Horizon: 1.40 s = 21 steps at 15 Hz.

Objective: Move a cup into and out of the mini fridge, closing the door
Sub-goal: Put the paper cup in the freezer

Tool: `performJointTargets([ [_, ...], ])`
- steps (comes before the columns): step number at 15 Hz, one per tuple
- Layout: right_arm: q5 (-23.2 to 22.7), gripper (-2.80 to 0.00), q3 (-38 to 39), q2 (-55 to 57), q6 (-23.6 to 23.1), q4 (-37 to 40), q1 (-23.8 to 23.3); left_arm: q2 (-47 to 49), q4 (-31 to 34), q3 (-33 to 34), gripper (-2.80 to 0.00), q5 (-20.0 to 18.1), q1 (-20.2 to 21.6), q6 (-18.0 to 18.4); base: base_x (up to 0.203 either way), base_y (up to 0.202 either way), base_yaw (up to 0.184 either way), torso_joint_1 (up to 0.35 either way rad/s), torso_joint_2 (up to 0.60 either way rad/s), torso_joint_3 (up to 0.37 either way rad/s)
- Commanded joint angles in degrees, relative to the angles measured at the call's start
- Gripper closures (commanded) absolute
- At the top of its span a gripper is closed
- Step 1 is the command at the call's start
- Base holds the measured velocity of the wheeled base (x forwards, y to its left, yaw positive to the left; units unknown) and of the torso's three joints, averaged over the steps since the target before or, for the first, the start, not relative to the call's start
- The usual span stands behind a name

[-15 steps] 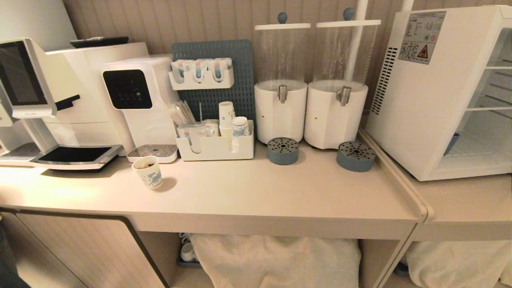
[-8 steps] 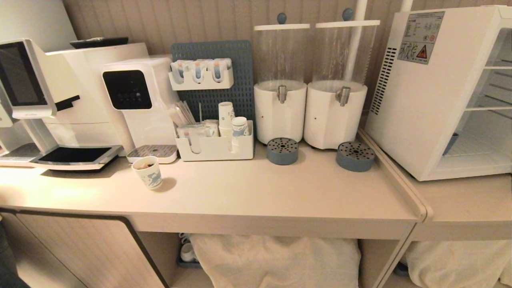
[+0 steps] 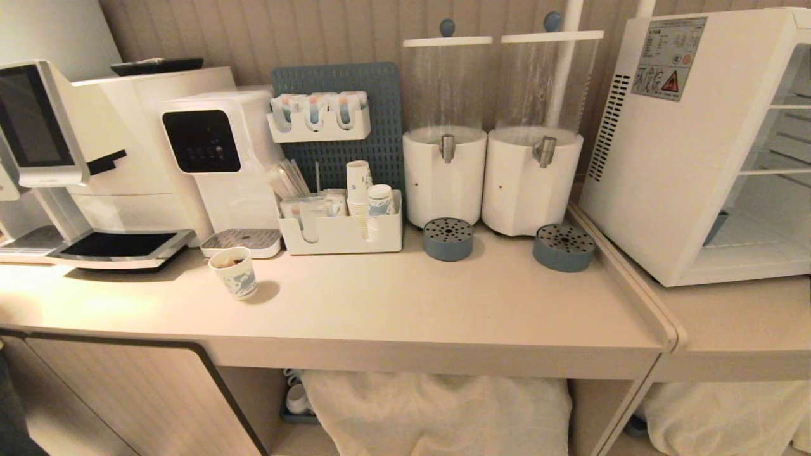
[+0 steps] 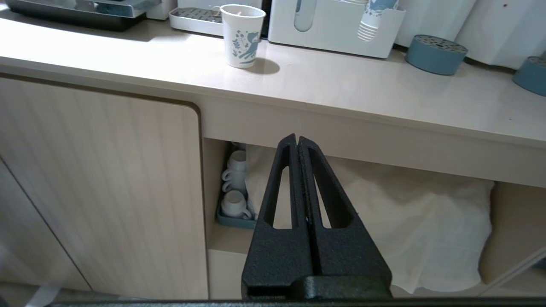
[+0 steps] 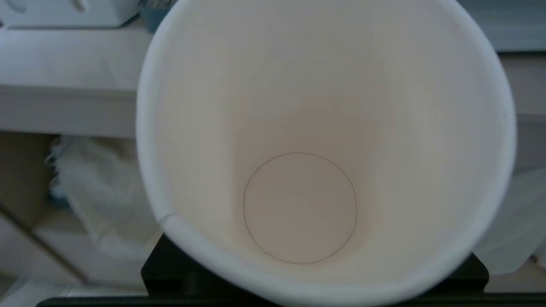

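Right gripper (image 5: 313, 273) holds the cup (image 5: 324, 140), fingers half-spread around it; left fingers (image 4: 298, 170) pressed together, empty, above the surface (image 4: 341, 98). We judge: keep the cup upright and carry it into the open fridge (image 3: 690, 145).

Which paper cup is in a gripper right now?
The empty white cup filling the right wrist view, held by the right gripper. The blue-printed cup stands alone on the counter; the rest are stacked in the organizer.

Head looks down on counter (image 3: 405, 304); left wrist shares it.
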<state>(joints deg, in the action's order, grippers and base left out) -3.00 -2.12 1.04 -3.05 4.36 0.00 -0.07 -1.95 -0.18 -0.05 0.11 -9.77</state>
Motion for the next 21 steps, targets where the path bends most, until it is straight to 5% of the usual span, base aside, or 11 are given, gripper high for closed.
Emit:
performJointTargets([
  [1, 1.62, 0.00, 1.32, -0.82, 0.22, -1.58, 0.13, 0.07, -0.07, -0.08, 0.00, 0.14, -0.02, 0.45, 0.000, 0.000, 0.000, 0.000, 0.00, 0.000],
  [6, 2.48, 0.00, 1.51, -0.95, 0.47, -3.13, 0.18, 0.07, 0.37, -0.26, 0.00, 0.22, -0.02, 0.71, 0.001, -0.041, 0.001, 0.002, 0.00, 0.001],
  [21, 2.48, 0.00, 1.58, -1.03, 0.59, -3.22, 0.18, 0.07, 0.37, -0.34, 0.00, 0.05, -0.02, 0.71, 0.000, -0.194, 0.001, 0.002, 0.00, 0.003],
])
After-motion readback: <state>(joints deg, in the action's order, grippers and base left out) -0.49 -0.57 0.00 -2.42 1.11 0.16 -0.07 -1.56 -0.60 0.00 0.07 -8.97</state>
